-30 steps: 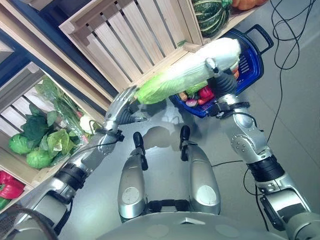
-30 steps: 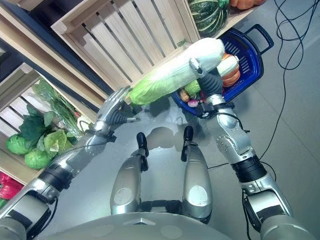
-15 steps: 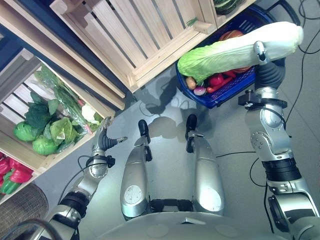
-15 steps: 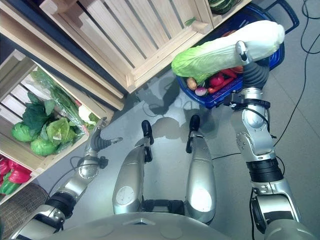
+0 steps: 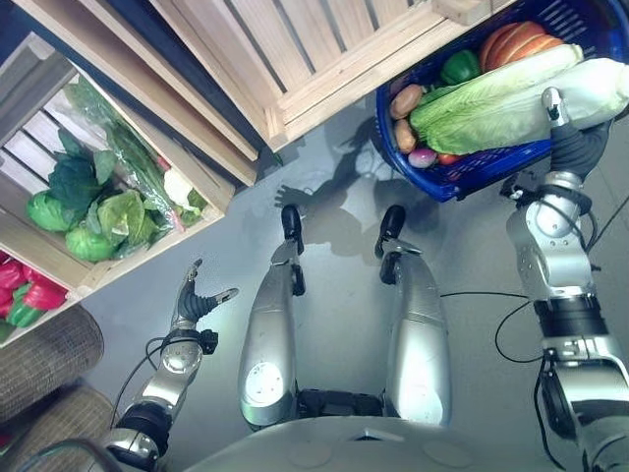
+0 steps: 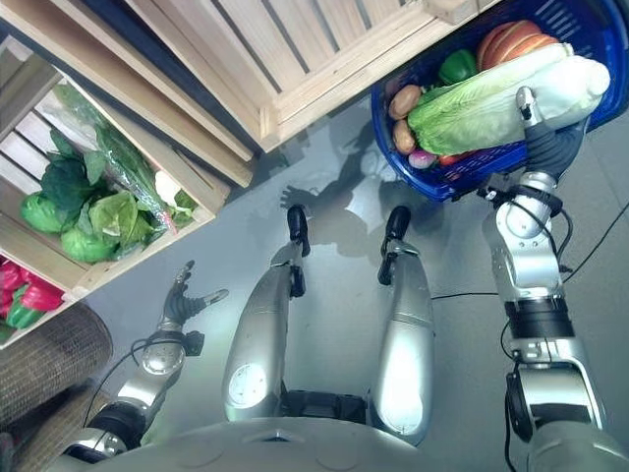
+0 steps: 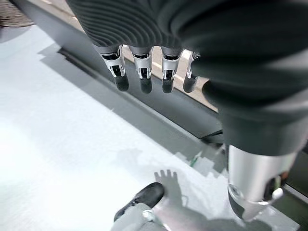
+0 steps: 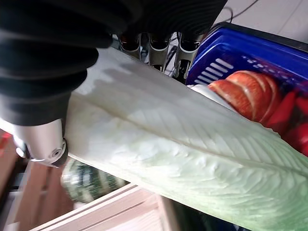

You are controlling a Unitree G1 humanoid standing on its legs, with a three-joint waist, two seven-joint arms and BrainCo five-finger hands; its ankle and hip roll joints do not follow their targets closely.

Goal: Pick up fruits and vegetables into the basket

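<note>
Right hand (image 5: 568, 138) has its fingers and thumb curled round the white stalk end of the cabbage (image 5: 501, 98), which lies across the top of the blue basket (image 5: 472, 172), its green leafy end over a potato (image 5: 404, 99) and an onion (image 5: 422, 157). A green pepper (image 5: 458, 66) and an orange pumpkin (image 5: 516, 44) sit in the basket behind it. Left hand (image 5: 192, 300) hangs low over the grey floor (image 5: 334, 246) near the wooden crate (image 5: 187, 211) of leafy greens (image 5: 103, 221), fingers straight and spread, holding nothing.
</note>
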